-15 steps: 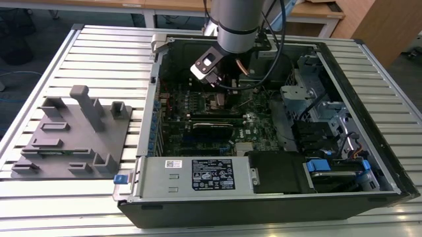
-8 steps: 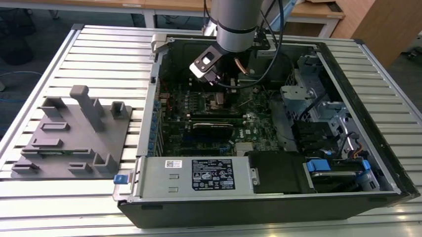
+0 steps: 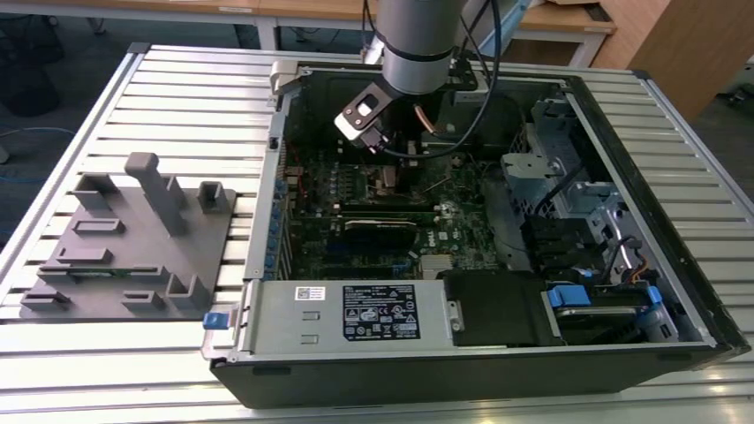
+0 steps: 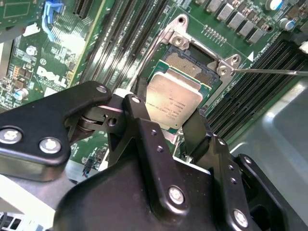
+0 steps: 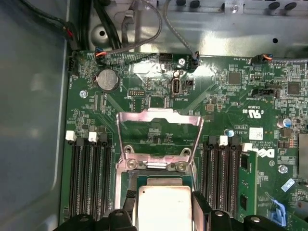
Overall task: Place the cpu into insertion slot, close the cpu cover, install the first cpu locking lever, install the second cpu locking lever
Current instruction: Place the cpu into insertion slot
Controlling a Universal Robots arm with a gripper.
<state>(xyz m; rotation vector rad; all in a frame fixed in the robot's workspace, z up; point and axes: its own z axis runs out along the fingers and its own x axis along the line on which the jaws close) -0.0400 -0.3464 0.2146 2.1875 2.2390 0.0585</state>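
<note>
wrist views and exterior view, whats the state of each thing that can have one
cpu, gripped by the tool, at the insertion slot
tool, shut on the cpu
insertion slot, uncovered, contacts partly showing
cpu cover, swung open
locking lever, unlatched
computer case, side open

The cpu [image 4: 174,102], a flat square chip, has a dull silver-grey metal top with faint dark print. The matte black gripper [image 4: 167,108] is dotted with silver screw heads. The cpu cover [image 5: 159,117], a thin metal frame plate, is bright silver. The circuit board [image 5: 226,110] is green, banded by long black memory slots [image 5: 89,178]. The slatted metal table [image 3: 177,97] is pale grey with darker stripes.
</note>
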